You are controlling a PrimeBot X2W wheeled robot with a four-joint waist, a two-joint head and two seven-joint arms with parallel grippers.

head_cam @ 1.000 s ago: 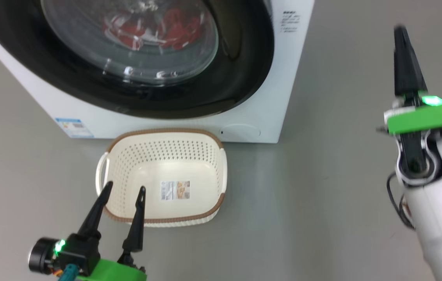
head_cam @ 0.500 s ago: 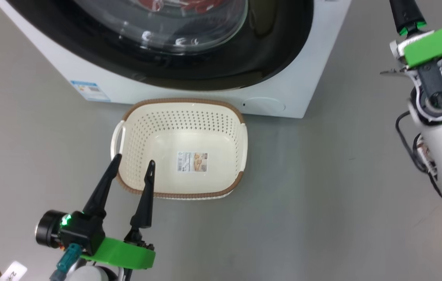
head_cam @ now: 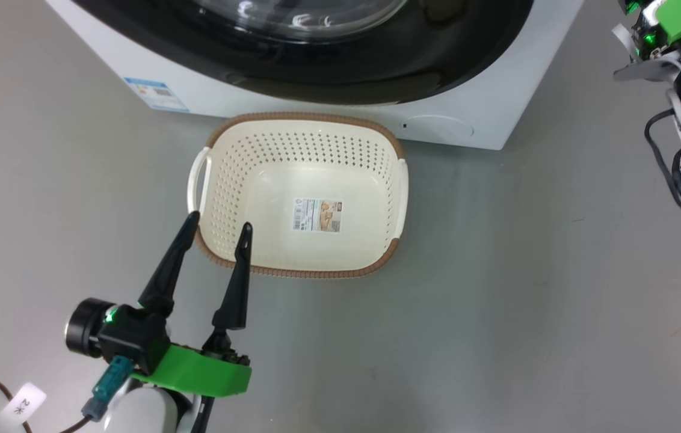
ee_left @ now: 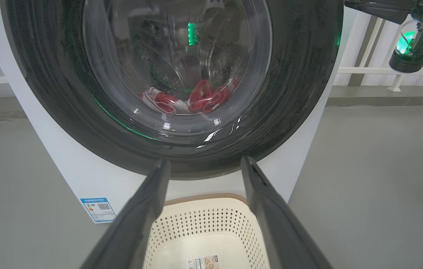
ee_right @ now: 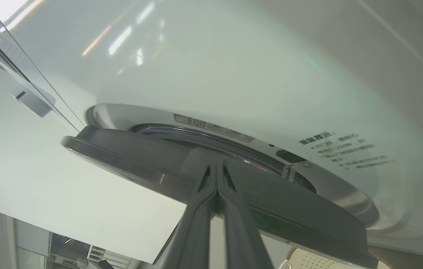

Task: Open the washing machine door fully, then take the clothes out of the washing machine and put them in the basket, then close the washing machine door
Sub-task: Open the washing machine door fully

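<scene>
**Right wrist view: clenched pincer at the door's rim, door not yet swung open**

Right wrist view shows the right pincer (ee_right: 217, 166) clenched. Its two fingers (ee_right: 196, 216) are pressed flat together with nothing between them. The tips lie at the rim of the washing machine door (ee_right: 133, 153), which is seen here edge-on. On this side the door seems to stand a little off the front of the washing machine (head_cam: 488, 114), and a latch piece (ee_right: 289, 172) is visible in the gap. I cannot tell if the tips hook behind the rim or only touch it.

The left pincer (head_cam: 219, 219) is released, fingers spread and holding nothing. Its tips point at the near left corner of the basket (head_cam: 304, 147). The basket stands empty on the floor (head_cam: 497, 300), just before the machine's front edge and below the door. The clothes (ee_left: 196, 99) lie low inside the machine, seen through the door.

By my judgement the task is at its first step, the opening of the door. The free edge of the door lies on the robot's right, so the right arm is the nearer one, and the hinge is probably on the left. The coming move needs a pull away from the machine's front that then curves to the left. The smooth rim could slip off the closed fingers.
</scene>
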